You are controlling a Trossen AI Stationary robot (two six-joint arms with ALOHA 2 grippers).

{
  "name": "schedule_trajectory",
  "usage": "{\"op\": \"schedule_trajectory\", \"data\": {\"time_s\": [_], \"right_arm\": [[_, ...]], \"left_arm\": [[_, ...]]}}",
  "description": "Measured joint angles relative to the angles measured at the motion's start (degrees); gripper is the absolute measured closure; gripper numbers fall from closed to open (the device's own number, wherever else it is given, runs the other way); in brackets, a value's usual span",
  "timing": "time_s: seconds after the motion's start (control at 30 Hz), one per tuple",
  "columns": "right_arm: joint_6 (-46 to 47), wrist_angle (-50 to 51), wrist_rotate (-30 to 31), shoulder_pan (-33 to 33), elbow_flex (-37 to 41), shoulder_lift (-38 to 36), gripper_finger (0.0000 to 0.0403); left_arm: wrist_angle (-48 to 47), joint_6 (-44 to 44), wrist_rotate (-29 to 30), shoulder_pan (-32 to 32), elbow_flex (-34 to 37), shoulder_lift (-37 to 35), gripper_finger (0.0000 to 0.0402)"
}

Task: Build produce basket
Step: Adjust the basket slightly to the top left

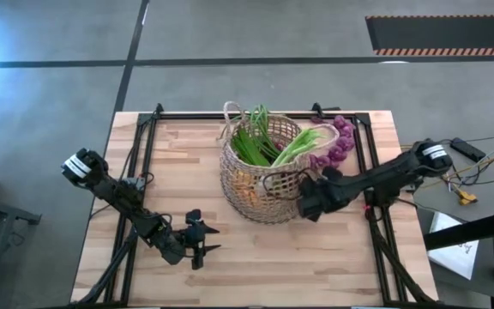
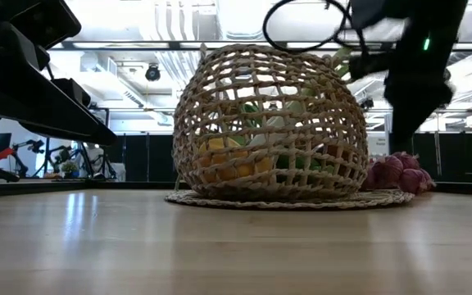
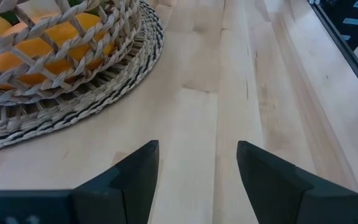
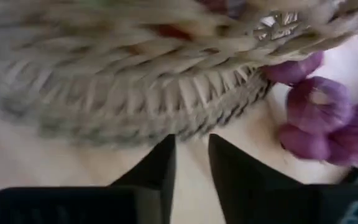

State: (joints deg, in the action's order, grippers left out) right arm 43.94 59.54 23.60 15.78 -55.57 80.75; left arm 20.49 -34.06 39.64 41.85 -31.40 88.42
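The basket (image 1: 260, 172) stands on a flat woven disc (image 2: 289, 199) in the middle of the table. Green stalks (image 1: 254, 137) and a pale leek (image 1: 303, 144) stick out of its top, and yellow-orange peppers (image 2: 224, 160) show through the weave. Purple onions (image 1: 337, 146) lie on the table against the basket's right side. My right gripper (image 1: 307, 204) hangs by the basket's near right side, pointing down at the disc's edge (image 4: 166, 106); its fingers stand a narrow gap apart with nothing between them. My left gripper (image 1: 202, 240) is open over bare wood at the near left.
Black frame rails (image 1: 148, 146) run along the table's left, right and far edges, and cables trail off its right side. Bare wood (image 1: 273, 266) lies along the near edge, in front of the basket.
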Motion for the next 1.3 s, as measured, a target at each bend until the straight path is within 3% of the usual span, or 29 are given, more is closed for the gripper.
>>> {"op": "schedule_trajectory", "data": {"time_s": [0.17, 0.27, 0.47, 0.63, 0.8, 0.97, 1.07, 1.3], "right_arm": [[-0.58, -19.02, -0.05, -3.47, 10.21, 0.14, 0.0378], [-0.46, -25.88, -0.18, -3.81, 12.45, 2.44, 0.0392], [1.91, -34.61, -3.85, -3.68, 10.17, 8.95, 0.0394], [2.19, -38.11, -4.92, -3.71, 2.20, 16.67, 0.0394], [-0.26, -38.71, -1.07, -3.81, -9.69, 23.17, 0.0394], [-10.83, -37.40, -3.46, -3.20, -22.23, 25.75, 0.0394], [-15.19, -31.22, -7.66, -2.13, -27.95, 25.41, 0.0394], [-16.82, -10.70, -7.65, 3.42, -33.21, 21.76, 0.0394]], "left_arm": [[0.02, -0.02, 0.00, 0.00, 0.00, 0.00, 0.0201], [0.39, -0.07, 0.02, 0.00, 0.00, 0.00, 0.0201], [1.90, -0.02, 0.06, 0.00, -0.21, -0.02, 0.0201], [1.86, -0.02, 0.07, 0.00, -0.61, -0.02, 0.0201], [1.95, -0.02, 0.08, 0.00, -0.74, -0.02, 0.0201], [2.01, -0.02, 0.07, 0.00, -0.74, -0.02, 0.0201], [2.01, -0.07, 0.07, 0.07, -0.74, -0.02, 0.0201], [2.06, -0.09, 0.07, 0.20, -0.72, -0.02, 0.0201]]}}
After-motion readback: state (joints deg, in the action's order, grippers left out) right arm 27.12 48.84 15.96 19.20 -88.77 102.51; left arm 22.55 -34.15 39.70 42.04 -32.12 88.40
